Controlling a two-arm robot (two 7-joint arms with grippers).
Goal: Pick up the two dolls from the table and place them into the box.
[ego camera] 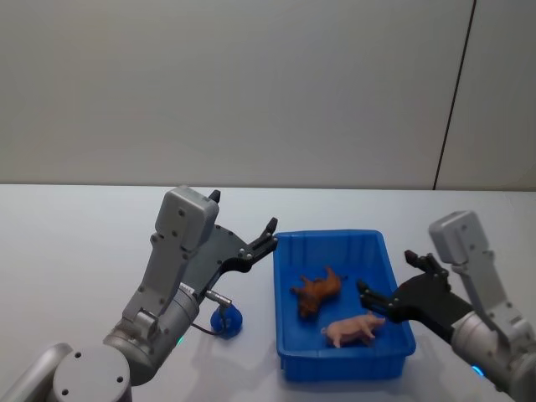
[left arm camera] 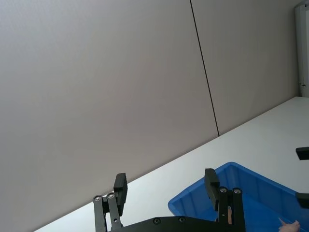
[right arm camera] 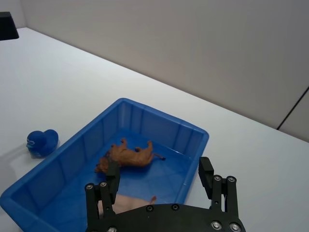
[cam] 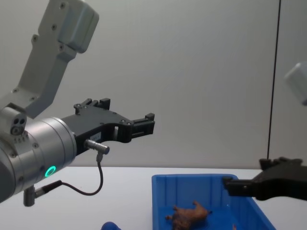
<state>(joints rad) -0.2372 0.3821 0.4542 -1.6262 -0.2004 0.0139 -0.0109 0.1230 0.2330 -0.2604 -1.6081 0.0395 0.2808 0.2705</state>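
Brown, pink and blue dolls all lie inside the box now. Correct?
No. The blue doll sits on the table outside the box, on its left side, as the head view shows. The brown doll and pink doll do lie inside.

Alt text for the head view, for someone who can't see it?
A blue box holds a brown doll and a pink doll; a blue doll sits on the table left of it. The left gripper and right gripper hang open on either side.
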